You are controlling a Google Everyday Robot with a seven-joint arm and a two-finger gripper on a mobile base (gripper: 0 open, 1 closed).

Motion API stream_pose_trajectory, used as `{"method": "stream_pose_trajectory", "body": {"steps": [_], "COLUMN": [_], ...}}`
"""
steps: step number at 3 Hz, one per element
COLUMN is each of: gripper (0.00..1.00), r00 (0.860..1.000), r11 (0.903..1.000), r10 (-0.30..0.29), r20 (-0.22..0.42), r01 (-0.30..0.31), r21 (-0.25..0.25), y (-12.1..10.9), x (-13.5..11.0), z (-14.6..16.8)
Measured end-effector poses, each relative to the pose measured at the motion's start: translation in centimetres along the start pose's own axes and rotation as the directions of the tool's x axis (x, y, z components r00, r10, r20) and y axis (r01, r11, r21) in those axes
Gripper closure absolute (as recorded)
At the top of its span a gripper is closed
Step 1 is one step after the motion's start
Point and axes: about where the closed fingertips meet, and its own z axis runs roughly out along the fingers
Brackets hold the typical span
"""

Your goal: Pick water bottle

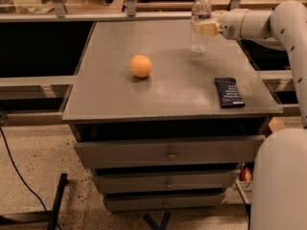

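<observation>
The water bottle is clear plastic with a white cap. It stands upright right of centre at the back of the grey table top. My gripper reaches in from the right on the white arm. Its cream fingers are shut around the bottle's middle, over the label band. The bottle's base sits at or just above the table surface; I cannot tell which. An orange ball lies left of centre, well clear of the gripper.
A dark blue flat packet lies near the table's front right corner. Drawers stack below the top. A rail and shelving run behind the table. My white base fills the lower right.
</observation>
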Motion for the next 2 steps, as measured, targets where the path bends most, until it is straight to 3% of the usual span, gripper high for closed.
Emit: {"method": "stream_pose_trajectory", "body": {"steps": [1,2], "gripper": [1.0,1.0], "r00": [0.999,0.996], "r11": [0.9975,0.9864], "r10": [0.026,0.034], "r20": [0.026,0.08], "r01": [-0.024,-0.021], "r21": [-0.067,-0.163], "y": [1.0,2.8], "x": [-0.8,-2.4], "z": [-0.9,-3.0]}}
